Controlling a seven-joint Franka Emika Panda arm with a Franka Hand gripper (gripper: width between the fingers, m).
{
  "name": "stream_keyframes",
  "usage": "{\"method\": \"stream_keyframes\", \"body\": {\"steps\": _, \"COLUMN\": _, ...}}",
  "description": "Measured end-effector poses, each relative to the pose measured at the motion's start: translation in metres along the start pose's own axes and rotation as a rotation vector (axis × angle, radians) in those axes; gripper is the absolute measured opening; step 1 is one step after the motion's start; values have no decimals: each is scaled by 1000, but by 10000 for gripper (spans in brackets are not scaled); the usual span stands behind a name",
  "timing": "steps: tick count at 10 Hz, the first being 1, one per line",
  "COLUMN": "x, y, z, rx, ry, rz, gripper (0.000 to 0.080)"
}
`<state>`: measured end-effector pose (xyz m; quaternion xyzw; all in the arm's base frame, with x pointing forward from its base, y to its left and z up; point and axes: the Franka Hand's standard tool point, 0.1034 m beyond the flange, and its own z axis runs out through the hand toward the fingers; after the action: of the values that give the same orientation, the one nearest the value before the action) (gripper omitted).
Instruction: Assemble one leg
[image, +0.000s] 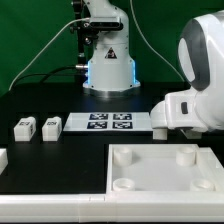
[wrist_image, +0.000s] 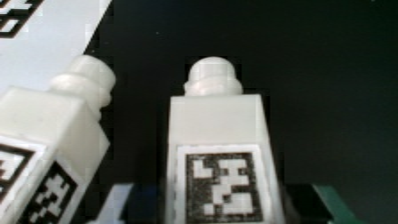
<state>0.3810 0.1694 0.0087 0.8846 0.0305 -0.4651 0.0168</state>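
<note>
In the wrist view a white leg (wrist_image: 222, 130) with a rounded peg end lies between my jaws, its black-and-white tag (wrist_image: 222, 187) facing the camera. My gripper (wrist_image: 222, 208) is shut on the leg, with dark fingers (wrist_image: 139, 205) pressed against both its sides. A second leg (wrist_image: 54, 125) lies close beside it, apart from the fingers. In the exterior view my arm's white wrist (image: 185, 108) sits low over the table at the right and mostly hides the gripper, but the white ends of these legs show beneath it. Two more legs (image: 25, 127) (image: 51, 125) stand at the exterior view's left.
The marker board (image: 110, 122) lies in the middle of the table; its corner shows in the wrist view (wrist_image: 39, 35). The large white board with round sockets (image: 150, 180) lies at the front. The robot base (image: 108, 65) stands behind. A white part (image: 3, 157) shows at the left edge.
</note>
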Motion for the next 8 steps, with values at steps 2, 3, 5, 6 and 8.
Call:
{"method": "stream_keyframes", "body": {"steps": 2, "x": 0, "y": 0, "z": 0, "rx": 0, "ry": 0, "rz": 0, "gripper": 289}}
{"method": "stream_keyframes", "body": {"steps": 3, "x": 0, "y": 0, "z": 0, "rx": 0, "ry": 0, "rz": 0, "gripper": 289}}
{"method": "stream_keyframes", "body": {"steps": 5, "x": -1, "y": 3, "z": -11, "rx": -3, "ry": 22, "rz": -23, "gripper": 290}}
{"method": "stream_keyframes", "body": {"steps": 6, "x": -7, "y": 4, "z": -24, "rx": -1, "ry": 44, "rz": -35, "gripper": 290}}
{"method": "stream_keyframes", "body": {"steps": 8, "x": -22, "y": 12, "z": -53, "rx": 3, "ry": 84, "rz": -62, "gripper": 290}}
